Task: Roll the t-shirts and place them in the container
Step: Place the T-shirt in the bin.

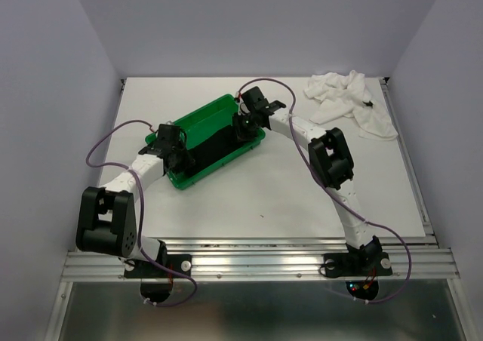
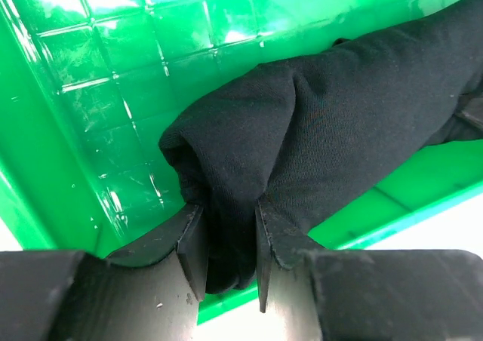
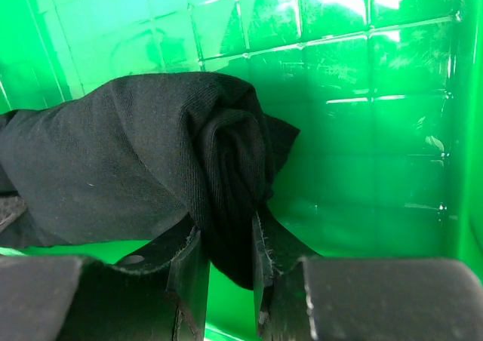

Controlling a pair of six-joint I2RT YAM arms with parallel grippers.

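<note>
The black t-shirt [image 1: 211, 146] is already wound into a tight roll and lies inside the green tray [image 1: 198, 113], which sits on the worktop [image 1: 264, 198] at about nine to ten o'clock from its centre in the overhead view. The roll runs along the tray's length, from roughly eight o'clock to two o'clock.

The left end effector [image 2: 228, 220] is clamped on the eight o'clock end of the roll, its two fingers pressed into the bunched cloth from either side. The right end effector [image 3: 225, 239] is clamped on the two o'clock end, pinching the spiralled folds just above the tray's gridded floor. Both wrist views show cloth filling the gap between the fingers, so neither stands apart nor fully together. Whether the roll rests on the tray floor or hangs just above it I cannot tell.

The white t-shirt [image 1: 349, 99] lies crumpled and loose on the worktop at about two o'clock, near the far right corner, apart from the tray but with its near left edge close beside the right arm. It is not yet spread, folded or rolled.

By my judgement the task is about half done: the black shirt is rolled and in the tray, needing only release. The white shirt has the whole sequence ahead of it: flattening, rolling, and probably setting beside the black roll, where the tray looks to have room.

No brand, label or writing can be read on the shirts, the tray or the arms. The cloth is plain, and the tray shows only its moulded grid.
</note>
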